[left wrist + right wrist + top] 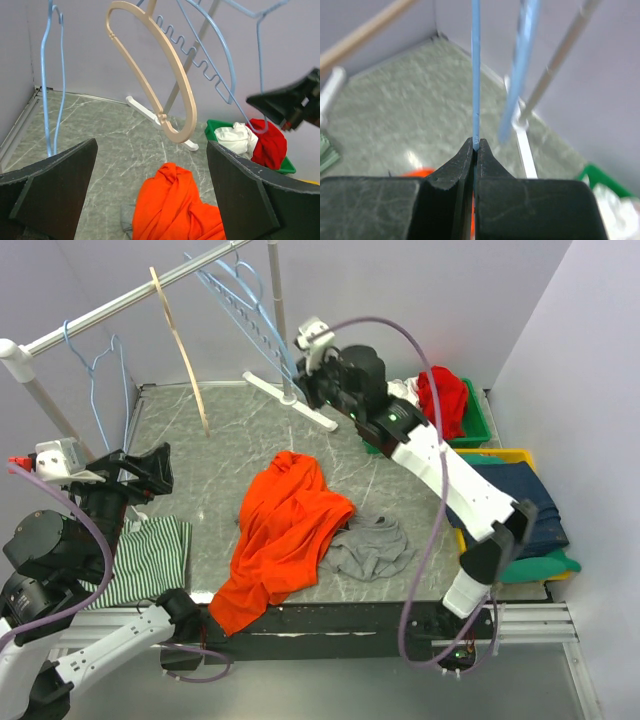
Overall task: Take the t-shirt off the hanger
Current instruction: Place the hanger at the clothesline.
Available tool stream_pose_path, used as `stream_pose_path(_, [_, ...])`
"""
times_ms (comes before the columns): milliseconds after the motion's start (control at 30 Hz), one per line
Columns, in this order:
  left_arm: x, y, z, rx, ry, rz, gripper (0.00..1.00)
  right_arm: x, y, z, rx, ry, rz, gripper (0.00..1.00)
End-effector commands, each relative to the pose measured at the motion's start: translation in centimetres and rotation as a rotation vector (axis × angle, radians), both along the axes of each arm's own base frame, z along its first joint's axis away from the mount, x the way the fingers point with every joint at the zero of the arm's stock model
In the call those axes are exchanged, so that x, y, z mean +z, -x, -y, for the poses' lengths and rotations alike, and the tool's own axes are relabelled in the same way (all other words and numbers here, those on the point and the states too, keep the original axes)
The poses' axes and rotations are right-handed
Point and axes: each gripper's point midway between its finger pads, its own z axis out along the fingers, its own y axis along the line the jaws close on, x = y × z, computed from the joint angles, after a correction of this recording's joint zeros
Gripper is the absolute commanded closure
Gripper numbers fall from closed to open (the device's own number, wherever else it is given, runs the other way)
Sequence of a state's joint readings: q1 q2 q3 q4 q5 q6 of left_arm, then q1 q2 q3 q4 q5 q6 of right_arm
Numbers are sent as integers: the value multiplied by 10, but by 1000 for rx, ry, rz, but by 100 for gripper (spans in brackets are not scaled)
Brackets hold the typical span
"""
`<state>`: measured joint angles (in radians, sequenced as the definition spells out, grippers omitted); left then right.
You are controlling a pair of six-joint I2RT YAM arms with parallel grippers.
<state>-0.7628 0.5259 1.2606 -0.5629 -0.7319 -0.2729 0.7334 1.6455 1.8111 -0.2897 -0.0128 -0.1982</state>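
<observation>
A: Tee (285, 535) loc?
B: Orange, heaped mid tabletop (230, 430), near end draped over front edge. Off any hanger. Touching grey tee (375, 545) beside it.

A: Right end effector (475, 146)?
B: Pinched tight on blue hanger (475, 75), thin wire betw. the pads. No cloth on the wire in wrist view. Can't tell if hooked on rail (110, 308).

A: Left end effector (151, 150)?
B: Spread wide, nothing betw. the fingers. Hovering at left side, apart from tee.

A: Handling, tee?
B: Prob. light, limp knit. No stiffness; folds & bunches w/ any tug. Not fragile, not slippery. Could snag on wire if dragged across it.

A: Where to grab?
B: Raised fold or ridge on top of the heap, double layer for bite. Hem or shoulder seam also OK if reachable. Flat single layer pressed to tabletop likely hard to get under.

A: Hanger?
B: Thin, springy wire; prob. twists in a pinch. Better held near a bend than mid-span.

A: Status?
B: Looks done or nearly so: tee down, held hanger bare.
</observation>
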Motion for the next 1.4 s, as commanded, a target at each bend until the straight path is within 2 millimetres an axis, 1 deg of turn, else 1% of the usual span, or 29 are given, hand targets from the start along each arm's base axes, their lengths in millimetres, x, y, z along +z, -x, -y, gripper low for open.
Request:
stream_pose_path(0, [8, 5, -4, -4, 2, 20, 4, 59, -7, -37, 107, -133, 86, 100])
stream_pose_path(33, [8, 5, -5, -2, 3, 19, 4, 60, -10, -40, 113, -138, 81, 100])
stream_pose_path(67, [8, 6, -5, -2, 5, 21, 4, 51, -15, -49, 127, -132, 63, 100])
stream_pose_path(100, [8, 6, -6, -2, 6, 22, 3, 62, -15, -51, 134, -154, 77, 100])
stream_pose_path(133, [8, 7, -5, -7, 5, 24, 4, 63, -17, -54, 138, -162, 78, 100])
stream_pose_path(167, [8, 7, -5, -8, 6, 26, 4, 58, -21, -60, 142, -162, 69, 100])
stream_pose_path(200, [8, 7, -5, -10, 6, 27, 3, 65, -21, -62, 152, -179, 77, 100])
stream_pose_path(267, [9, 9, -6, -11, 12, 31, 3, 61, -25, -67, 159, -182, 71, 100])
stream_pose_path(300, [9, 9, -6, -13, 13, 33, 4, 65, -25, -69, 164, -193, 75, 100])
stream_pose_path(367, [9, 10, -6, -18, 17, 36, 4, 62, -28, -75, 176, -196, 76, 100])
stream_pose_path(433, [8, 10, -5, -24, 16, 36, 3, 64, -27, -80, 198, -206, 82, 100])
stream_pose_path(467, [8, 10, -4, -26, 18, 35, 4, 58, -31, -84, 204, -202, 74, 100])
stream_pose_path(500, [7, 10, -3, -32, 20, 33, 4, 61, -31, -86, 209, -211, 79, 100])
stream_pose_path(633, [6, 9, 0, -43, 24, 32, 3, 49, -40, -98, 227, -221, 91, 100])
stream_pose_path(667, [5, 9, 0, -44, 24, 32, 4, 53, -44, -102, 230, -244, 122, 100])
stream_pose_path(700, [5, 9, 1, -48, 19, 32, 3, 48, -47, -104, 230, -243, 127, 100])
stream_pose_path(733, [4, 9, 2, -51, 16, 31, 4, 48, -50, -106, 228, -252, 136, 100])
stream_pose_path(767, [4, 9, 1, -51, 16, 31, 3, 40, -57, -112, 225, -251, 133, 100])
stream_pose_path(800, [4, 8, 2, -52, 13, 30, 4, 47, -59, -113, 224, -265, 149, 100])
stream_pose_path(833, [4, 9, 2, -55, 14, 32, 4, 47, -61, -116, 225, -268, 154, 100])
stream_pose_path(933, [3, 9, 3, -58, 10, 29, 4, 43, -69, -125, 235, -282, 165, 100])
stream_pose_path(967, [2, 9, 3, -60, 8, 27, 4, 37, -73, -128, 236, -281, 159, 100])
stream_pose_path(1000, [2, 9, 3, -60, 9, 28, 3, 33, -73, -131, 240, -279, 154, 100])
stream_pose_path(1033, [2, 9, 2, -57, 9, 27, 4, 37, -74, -132, 245, -294, 173, 100])
stream_pose_path(1133, [1, 10, 1, -54, 9, 26, 4, 32, -78, -138, 250, -303, 176, 100])
stream_pose_path(1367, [0, 10, 0, -49, 6, 23, 4, 29, -83, -145, 260, -327, 186, 100])
